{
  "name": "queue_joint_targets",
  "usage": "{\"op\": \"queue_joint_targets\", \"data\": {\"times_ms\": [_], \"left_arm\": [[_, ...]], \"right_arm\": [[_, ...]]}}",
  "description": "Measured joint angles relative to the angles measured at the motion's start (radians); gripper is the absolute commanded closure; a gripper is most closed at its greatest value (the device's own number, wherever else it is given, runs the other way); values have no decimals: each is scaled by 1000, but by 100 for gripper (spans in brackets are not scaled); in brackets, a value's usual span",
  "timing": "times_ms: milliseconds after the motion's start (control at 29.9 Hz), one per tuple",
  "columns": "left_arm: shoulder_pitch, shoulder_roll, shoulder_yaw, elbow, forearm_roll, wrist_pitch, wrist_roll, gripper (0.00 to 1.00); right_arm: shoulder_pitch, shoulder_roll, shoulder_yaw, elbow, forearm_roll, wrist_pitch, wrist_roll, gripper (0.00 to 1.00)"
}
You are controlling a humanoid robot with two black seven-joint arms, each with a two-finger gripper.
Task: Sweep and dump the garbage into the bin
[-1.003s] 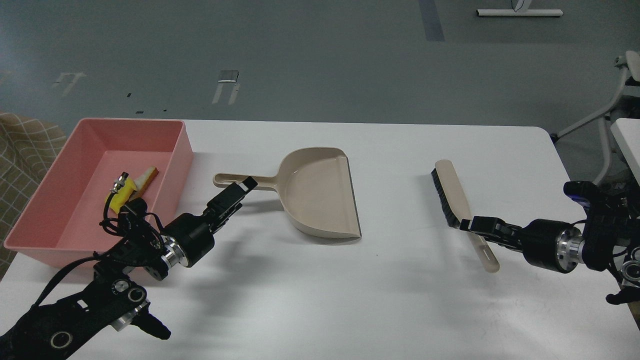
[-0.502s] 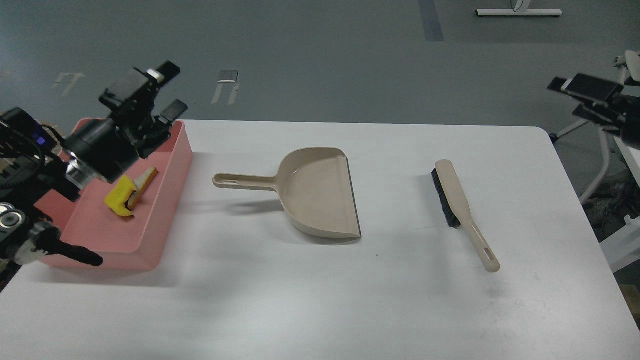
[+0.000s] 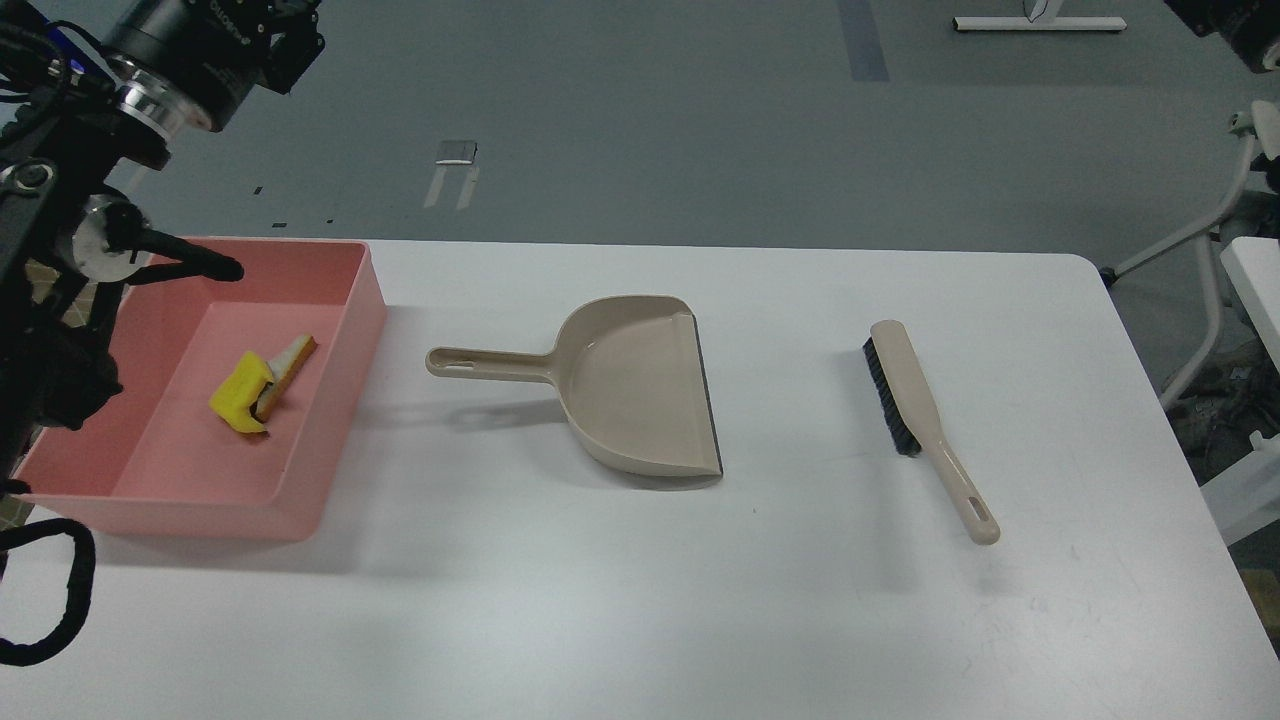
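Observation:
The pink bin (image 3: 335,430) stands on the white table at the far left. Both scraps of garbage lie inside it: the yellow sponge piece (image 3: 238,398) and, touching it, the thin white bread-like slice (image 3: 290,360) with a tan crust edge. My left arm is raised high at the top left, above the bin. Only the base of my left gripper (image 3: 296,32) shows at the top edge, and its fingers are cut off. Of my right arm, only a dark part (image 3: 1232,28) shows in the top right corner. Its gripper is out of view.
The beige dustpan (image 3: 640,385) lies at the table's middle, handle pointing left toward the bin. The beige brush (image 3: 915,400) with black bristles lies to its right, handle toward me. A black cable loop (image 3: 60,600) hangs at the lower left.
Both arms have let go of the dustpan handle and brush and risen up and outward, away from the table. The dustpan, brush, bin and scraps have stayed in place.

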Motion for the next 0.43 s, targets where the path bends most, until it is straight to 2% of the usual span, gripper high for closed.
{"op": "queue_joint_targets", "data": {"times_ms": [100,234,301,435], "left_arm": [[-58,-58,121,141,1,-6,-72,2],[-100,-110,286,268,-13,-9,-173,2],[-108,-141,319,310,-36,-10,-194,2],[-116,-180,334,348,-133,-17,-200,2]], "right_arm": [[-1,97,49,-43,106,-22,30,3],[-13,178,67,-88,262,-28,36,3],[-16,211,68,-103,289,-29,36,3],[-21,246,67,-113,300,-30,37,1]]}}
